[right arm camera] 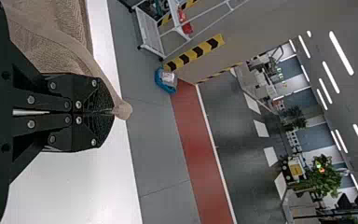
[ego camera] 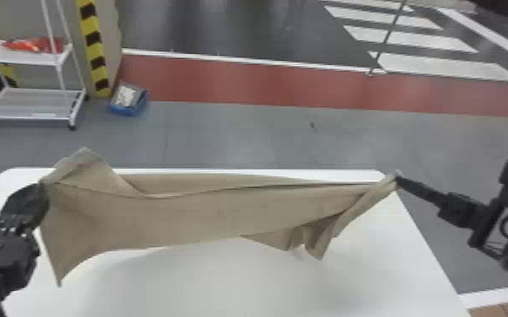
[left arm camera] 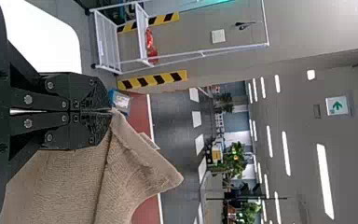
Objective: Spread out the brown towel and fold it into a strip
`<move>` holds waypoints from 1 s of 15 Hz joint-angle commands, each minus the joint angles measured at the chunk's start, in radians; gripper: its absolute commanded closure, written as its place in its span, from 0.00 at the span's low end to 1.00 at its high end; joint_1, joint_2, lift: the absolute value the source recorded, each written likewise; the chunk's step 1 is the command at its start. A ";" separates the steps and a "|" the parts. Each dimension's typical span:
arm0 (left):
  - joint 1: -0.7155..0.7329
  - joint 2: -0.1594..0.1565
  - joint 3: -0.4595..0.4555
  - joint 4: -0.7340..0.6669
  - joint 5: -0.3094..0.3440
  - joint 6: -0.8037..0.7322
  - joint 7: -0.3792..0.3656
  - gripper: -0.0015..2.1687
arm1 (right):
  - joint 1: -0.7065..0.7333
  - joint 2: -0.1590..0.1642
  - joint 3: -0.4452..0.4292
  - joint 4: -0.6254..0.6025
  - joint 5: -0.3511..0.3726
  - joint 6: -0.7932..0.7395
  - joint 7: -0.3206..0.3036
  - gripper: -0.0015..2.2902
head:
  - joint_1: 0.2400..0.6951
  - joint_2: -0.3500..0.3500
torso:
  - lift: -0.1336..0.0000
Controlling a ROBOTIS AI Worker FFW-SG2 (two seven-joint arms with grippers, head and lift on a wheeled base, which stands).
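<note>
Stretched between both grippers above the white table, the brown towel (ego camera: 206, 215) hangs with a corner flopped over at the left and loose folds drooping at the right. My left gripper (ego camera: 43, 187) holds its left upper edge; in the left wrist view the left gripper (left arm camera: 111, 111) is shut on the towel (left arm camera: 135, 172), part of which sticks out past the fingertips. My right gripper (ego camera: 398, 180) has the right upper end of the towel. In the right wrist view the right gripper (right arm camera: 113, 112) is shut on a small bunched tip of the towel (right arm camera: 51, 42).
The white table (ego camera: 223, 282) lies beneath the towel. Beyond it on the floor stand a white shelf rack (ego camera: 33, 90) at the far left and a blue box (ego camera: 128, 101), beside a post with yellow and black stripes.
</note>
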 commanded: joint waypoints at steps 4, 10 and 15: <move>0.010 -0.002 0.000 -0.052 0.034 0.042 -0.034 0.93 | 0.003 -0.028 -0.039 -0.065 -0.021 0.048 0.040 0.84 | 1.00 0.10 | 1.00; -0.164 -0.009 -0.033 0.178 0.093 0.014 -0.128 0.93 | -0.106 -0.009 0.081 0.015 0.039 0.023 -0.020 0.84 | 1.00 0.11 | 1.00; -0.403 -0.011 -0.053 0.462 0.188 -0.130 -0.198 0.93 | -0.300 -0.028 0.111 0.267 0.059 -0.099 -0.092 0.84 | 1.00 0.17 | 1.00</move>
